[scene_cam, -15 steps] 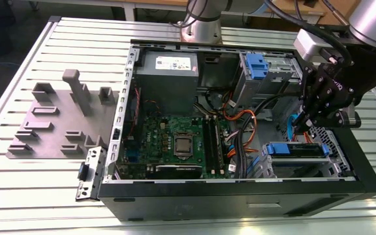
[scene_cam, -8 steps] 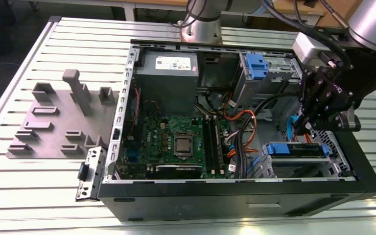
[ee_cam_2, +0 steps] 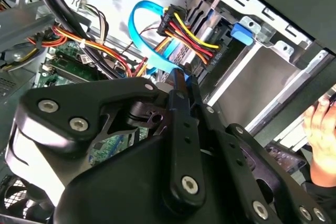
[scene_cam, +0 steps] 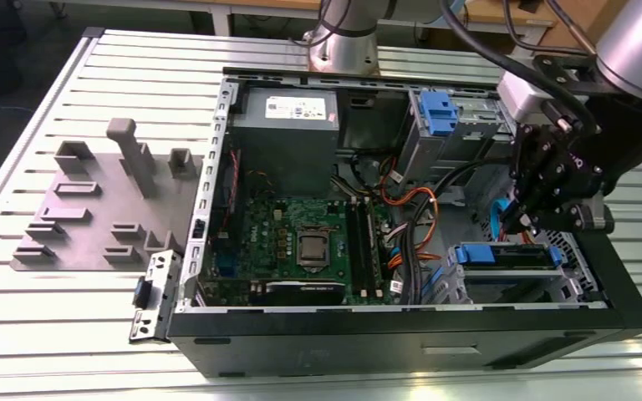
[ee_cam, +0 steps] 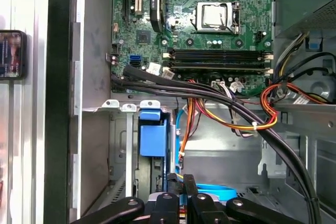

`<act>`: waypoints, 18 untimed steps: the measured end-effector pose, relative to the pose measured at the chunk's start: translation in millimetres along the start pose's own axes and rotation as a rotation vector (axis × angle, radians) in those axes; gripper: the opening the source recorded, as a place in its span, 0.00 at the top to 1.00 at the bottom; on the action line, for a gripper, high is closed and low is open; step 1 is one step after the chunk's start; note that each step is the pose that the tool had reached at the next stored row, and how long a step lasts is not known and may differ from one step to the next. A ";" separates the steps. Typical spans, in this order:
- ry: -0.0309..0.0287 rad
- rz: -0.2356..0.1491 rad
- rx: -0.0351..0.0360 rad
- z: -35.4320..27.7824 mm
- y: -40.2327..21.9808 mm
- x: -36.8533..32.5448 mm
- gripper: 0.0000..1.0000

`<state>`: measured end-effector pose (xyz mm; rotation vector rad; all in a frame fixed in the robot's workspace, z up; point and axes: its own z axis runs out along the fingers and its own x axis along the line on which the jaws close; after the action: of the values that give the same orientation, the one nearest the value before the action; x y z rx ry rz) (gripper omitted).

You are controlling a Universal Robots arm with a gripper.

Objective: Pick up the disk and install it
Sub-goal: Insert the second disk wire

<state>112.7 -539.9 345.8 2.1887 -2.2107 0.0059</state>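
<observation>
End effector (scene_cam: 538, 219), fingers closed on the blue cable, at right of frame above the disk (scene_cam: 505, 256) seated in its bay.

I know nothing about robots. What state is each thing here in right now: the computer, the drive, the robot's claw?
Computer case: lying on its side, side panel off, insides exposed.
Disk: sitting in the drive bay in its blue carrier.
Gripper: fingers closed on the blue cable, lowered inside the case close to the disk.
Processor: bare, no cooler on it.
</observation>
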 end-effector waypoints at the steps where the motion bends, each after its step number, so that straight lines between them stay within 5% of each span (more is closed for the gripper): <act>1: 0.0001 0.000 0.0000 0.3 0.1 1.1 0.84; 15: -0.0002 0.000 0.0029 4.7 -0.2 15.5 0.84; 18: -0.0041 0.000 0.0060 4.9 0.5 17.5 0.84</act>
<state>112.0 -557.5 341.3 2.1937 -2.2159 0.0081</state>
